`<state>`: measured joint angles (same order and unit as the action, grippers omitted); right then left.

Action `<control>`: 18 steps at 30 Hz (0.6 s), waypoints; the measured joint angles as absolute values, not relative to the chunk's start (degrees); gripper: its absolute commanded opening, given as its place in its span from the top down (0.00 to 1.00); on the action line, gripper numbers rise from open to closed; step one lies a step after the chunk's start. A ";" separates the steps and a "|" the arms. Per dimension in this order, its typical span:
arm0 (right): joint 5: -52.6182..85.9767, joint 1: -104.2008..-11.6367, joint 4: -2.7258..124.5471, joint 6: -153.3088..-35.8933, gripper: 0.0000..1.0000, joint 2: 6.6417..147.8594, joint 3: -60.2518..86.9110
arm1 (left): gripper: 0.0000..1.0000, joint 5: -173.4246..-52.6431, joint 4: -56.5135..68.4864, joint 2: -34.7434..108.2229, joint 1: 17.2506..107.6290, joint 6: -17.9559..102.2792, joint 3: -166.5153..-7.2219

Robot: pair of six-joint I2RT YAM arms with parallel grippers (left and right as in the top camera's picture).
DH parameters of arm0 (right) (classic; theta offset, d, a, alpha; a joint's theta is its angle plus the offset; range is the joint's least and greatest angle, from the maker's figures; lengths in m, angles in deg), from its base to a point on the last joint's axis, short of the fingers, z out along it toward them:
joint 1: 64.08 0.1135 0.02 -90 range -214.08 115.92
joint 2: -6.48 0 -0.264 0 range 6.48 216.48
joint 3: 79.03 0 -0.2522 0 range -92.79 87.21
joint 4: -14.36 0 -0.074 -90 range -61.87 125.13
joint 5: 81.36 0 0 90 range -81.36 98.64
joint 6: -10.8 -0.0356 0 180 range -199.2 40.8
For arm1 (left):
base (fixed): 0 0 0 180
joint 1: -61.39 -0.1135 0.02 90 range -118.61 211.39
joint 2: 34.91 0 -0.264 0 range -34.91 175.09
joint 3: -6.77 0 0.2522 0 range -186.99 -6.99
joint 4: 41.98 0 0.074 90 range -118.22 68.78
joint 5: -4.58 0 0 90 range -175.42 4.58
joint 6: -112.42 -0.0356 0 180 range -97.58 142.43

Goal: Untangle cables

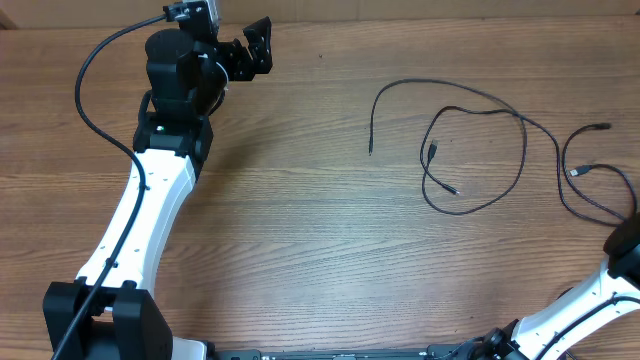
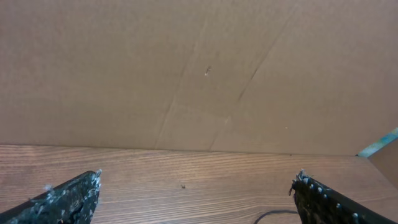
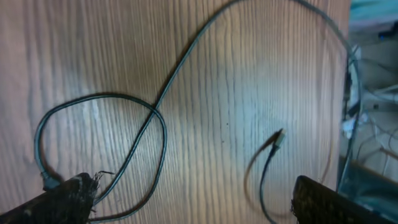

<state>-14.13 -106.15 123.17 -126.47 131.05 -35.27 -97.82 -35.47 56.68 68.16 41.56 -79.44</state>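
While left end effector (image 2: 196, 190) gapes, cables (image 3: 154, 112) lie looped.

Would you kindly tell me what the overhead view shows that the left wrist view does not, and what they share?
Only the overhead view shows the cables lying in loose loops on the right side of the table, plus the white left arm and part of the right arm. Only the left wrist view shows the creased face of the brown cardboard wall beyond the table edge. Both show the wood-grain table and the left end effector, open and holding nothing.
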 measured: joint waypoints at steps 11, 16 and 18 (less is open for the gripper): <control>-7.96 -103.15 110.97 -123.06 0.00 131.05 -29.78 | 0.01 -97.78 -35.40 56.68 68.16 42.04 -79.44; -2.87 -99.83 105.86 -110.69 0.00 131.05 -29.78 | 0.00 -97.65 -35.40 56.68 68.16 42.63 -79.44; -1.41 -98.58 105.55 -106.29 0.00 131.05 -29.78 | 0.00 -97.65 -35.42 56.68 68.16 43.27 -79.44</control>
